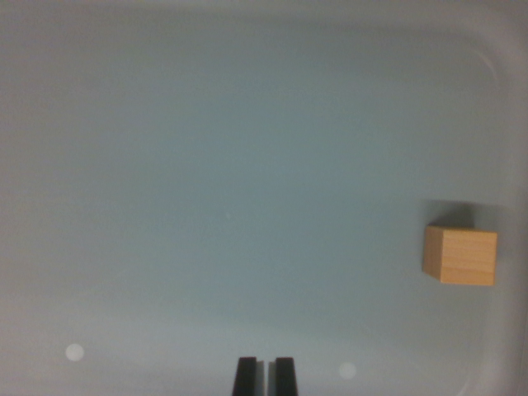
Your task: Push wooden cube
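Start at the wrist view's left and you find only the pale grey-blue floor of a shallow tray (206,165), bare apart from a small faint round spot (74,352) low down near the bottom edge. Move toward the middle and your claw (264,378) pokes up from the bottom edge: two dark fingers standing side by side with only a thin sliver of light between them, so it is drawn narrow and grips nothing. Just past it sits a second faint spot (347,370) on the tray floor. Keep going to the wrist view's right and you reach the wooden cube (460,256), resting flat on the tray floor, close to the curved raised rim on that side, casting a soft shadow behind it. The cube lies well apart from your claw, off to the right and higher in the picture, not touching it.
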### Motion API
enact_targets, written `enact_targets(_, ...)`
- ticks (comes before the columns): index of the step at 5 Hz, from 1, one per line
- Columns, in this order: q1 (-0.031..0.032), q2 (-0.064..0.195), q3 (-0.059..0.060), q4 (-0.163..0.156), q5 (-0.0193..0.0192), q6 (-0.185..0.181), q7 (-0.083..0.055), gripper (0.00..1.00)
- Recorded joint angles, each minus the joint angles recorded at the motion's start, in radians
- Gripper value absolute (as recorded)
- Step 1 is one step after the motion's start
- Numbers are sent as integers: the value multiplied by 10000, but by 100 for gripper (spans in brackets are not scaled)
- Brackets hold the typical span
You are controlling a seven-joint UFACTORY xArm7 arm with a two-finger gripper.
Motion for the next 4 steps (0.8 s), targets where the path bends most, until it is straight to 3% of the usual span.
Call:
enact_targets(1, 0, 0, 0, 0, 0, 0, 0, 0)
enact_targets(2, -75, 65, -70, -261, 5, -319, -114, 0)
enact_targets(3, -75, 65, -70, -261, 5, -319, -114, 0)
enact_targets(4, -159, 137, -148, -551, 10, -676, -242, 0)
